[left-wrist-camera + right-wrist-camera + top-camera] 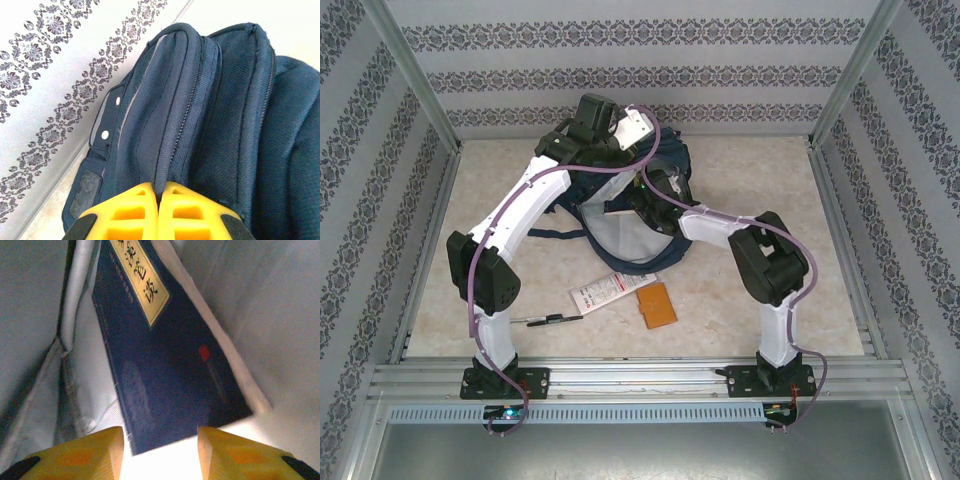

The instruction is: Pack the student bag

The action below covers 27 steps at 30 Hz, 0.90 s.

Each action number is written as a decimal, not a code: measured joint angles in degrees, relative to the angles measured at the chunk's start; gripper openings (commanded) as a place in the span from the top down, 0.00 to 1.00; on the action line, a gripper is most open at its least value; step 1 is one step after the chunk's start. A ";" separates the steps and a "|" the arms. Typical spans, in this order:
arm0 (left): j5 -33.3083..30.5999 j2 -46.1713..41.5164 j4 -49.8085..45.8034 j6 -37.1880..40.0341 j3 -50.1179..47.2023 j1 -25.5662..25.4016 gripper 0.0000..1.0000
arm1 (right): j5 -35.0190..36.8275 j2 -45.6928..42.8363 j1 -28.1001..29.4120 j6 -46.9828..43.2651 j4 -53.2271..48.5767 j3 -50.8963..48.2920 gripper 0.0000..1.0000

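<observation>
The backpack (672,160) lies at the back middle of the table, its mouth facing the arms. The left gripper (159,192) is pressed together on a ridge of fabric at the bag's top, holding it up. The right gripper (160,436) is inside the grey-lined pocket, fingers spread, with the near corner of a navy book (160,365) in the gap; the book's long axis runs away from it, deeper in. A packet (610,290), orange card (656,305) and pen (555,320) lie outside.
</observation>
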 measured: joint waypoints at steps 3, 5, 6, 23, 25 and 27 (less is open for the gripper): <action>0.55 0.00 0.00 -0.17 0.00 0.00 1.00 | 1.18 -1.38 2.16 3.26 0.15 -0.44 0.54; 0.63 0.00 0.00 -0.17 0.00 -0.02 1.00 | 1.11 -0.74 3.08 4.74 0.44 -0.42 0.54; 0.72 0.00 0.00 -0.17 0.00 -0.02 1.00 | 1.09 -0.15 3.19 5.11 0.90 -0.39 0.54; 0.92 0.02 0.00 -0.17 0.00 0.02 1.00 | 1.49 13.73 -1.22 -5.55 6.47 10.14 0.80; 0.85 0.02 0.02 -0.17 0.00 0.04 1.00 | 0.68 14.78 -1.79 -7.50 7.26 11.43 0.74; 0.87 0.02 0.15 -0.37 0.00 0.13 0.99 | -0.33 15.26 -2.34 -8.39 8.24 11.89 0.70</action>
